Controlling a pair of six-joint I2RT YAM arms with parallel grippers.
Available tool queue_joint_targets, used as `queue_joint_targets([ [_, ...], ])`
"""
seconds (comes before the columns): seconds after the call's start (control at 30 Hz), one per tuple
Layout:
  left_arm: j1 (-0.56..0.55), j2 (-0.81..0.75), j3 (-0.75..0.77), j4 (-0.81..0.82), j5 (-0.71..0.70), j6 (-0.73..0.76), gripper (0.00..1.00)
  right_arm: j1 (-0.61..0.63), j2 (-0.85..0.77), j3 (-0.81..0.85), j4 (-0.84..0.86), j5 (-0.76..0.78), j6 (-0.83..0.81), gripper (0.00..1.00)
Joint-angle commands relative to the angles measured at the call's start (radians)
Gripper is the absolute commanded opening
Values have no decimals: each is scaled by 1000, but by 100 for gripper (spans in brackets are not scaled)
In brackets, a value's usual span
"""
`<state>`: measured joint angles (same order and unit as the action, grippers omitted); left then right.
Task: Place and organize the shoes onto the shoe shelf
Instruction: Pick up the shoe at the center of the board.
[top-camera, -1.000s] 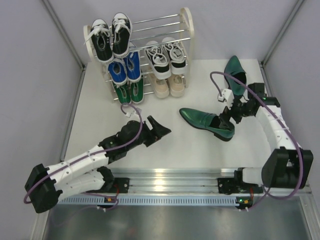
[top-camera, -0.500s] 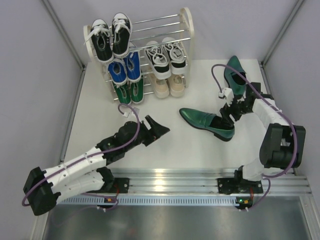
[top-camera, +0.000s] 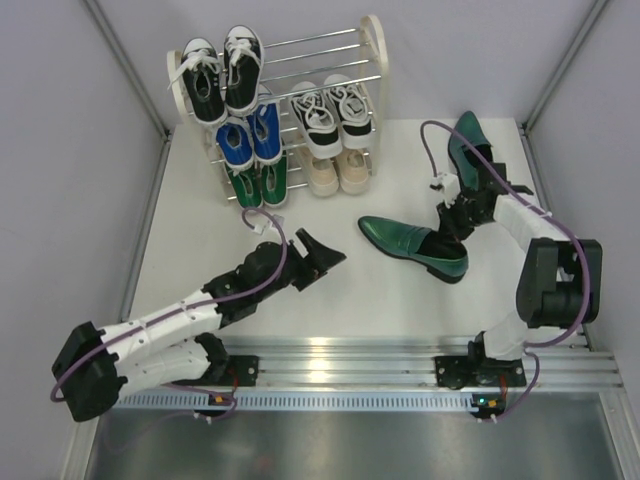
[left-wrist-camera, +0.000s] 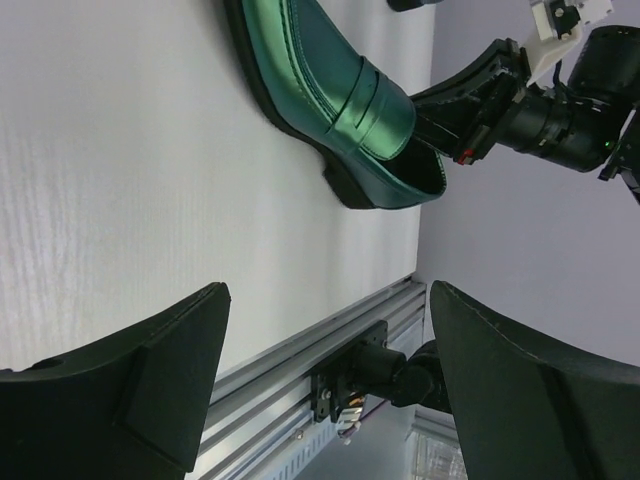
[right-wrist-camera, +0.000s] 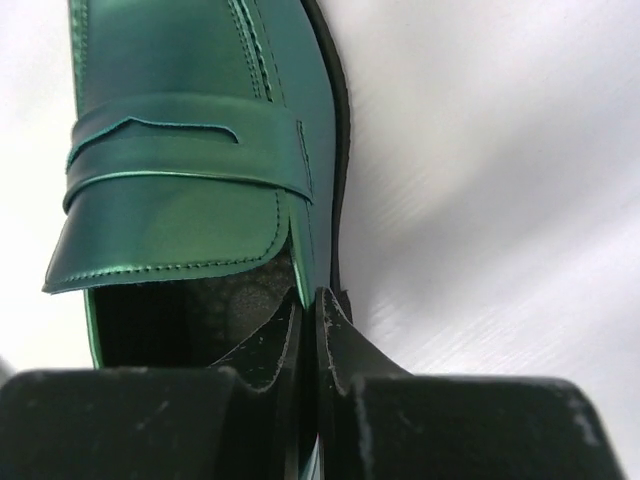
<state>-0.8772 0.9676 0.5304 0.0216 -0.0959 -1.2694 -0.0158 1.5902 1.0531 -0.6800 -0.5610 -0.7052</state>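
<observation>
A glossy dark green dress shoe (top-camera: 405, 243) lies on the white table, toe pointing left. My right gripper (top-camera: 452, 228) is shut on the side wall of its heel opening. In the right wrist view the thin green leather (right-wrist-camera: 180, 150) sits pinched between the fingers (right-wrist-camera: 312, 310), one finger inside the shoe. Its mate (top-camera: 470, 150) lies at the back right. My left gripper (top-camera: 322, 252) hangs open and holds nothing, left of the shoe (left-wrist-camera: 330, 95), fingertips wide apart (left-wrist-camera: 330, 320). The shoe shelf (top-camera: 372, 40) holds black-and-white (top-camera: 222, 78), blue (top-camera: 250, 138), green (top-camera: 258, 185), second black-and-white (top-camera: 330, 115) and beige (top-camera: 338, 172) sneakers.
An aluminium rail (top-camera: 340, 360) with both arm bases runs along the near table edge. Grey walls close in the table on the left, right and back. The top shelf rods to the right of the black-and-white pair are bare.
My right gripper has closed from wide open onto the side wall of the dress shoe, and its arm has swung in closer. The left gripper has shifted only slightly.
</observation>
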Motion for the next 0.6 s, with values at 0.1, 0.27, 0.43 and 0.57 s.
queue_joint_targets([
  [0.1, -23, 42, 8, 300, -41, -15, 87, 5, -131, 133, -81, -212, 372, 0],
  [0.27, -31, 129, 98, 327, -21, 10, 87, 8, -173, 225, -93, -287, 553, 0],
  [0.43, -60, 166, 175, 371, -100, 79, 88, 8, -211, 274, -78, -358, 685, 0],
  [0.57, -94, 189, 206, 483, -154, 163, 88, 76, -245, 266, -49, -393, 771, 0],
])
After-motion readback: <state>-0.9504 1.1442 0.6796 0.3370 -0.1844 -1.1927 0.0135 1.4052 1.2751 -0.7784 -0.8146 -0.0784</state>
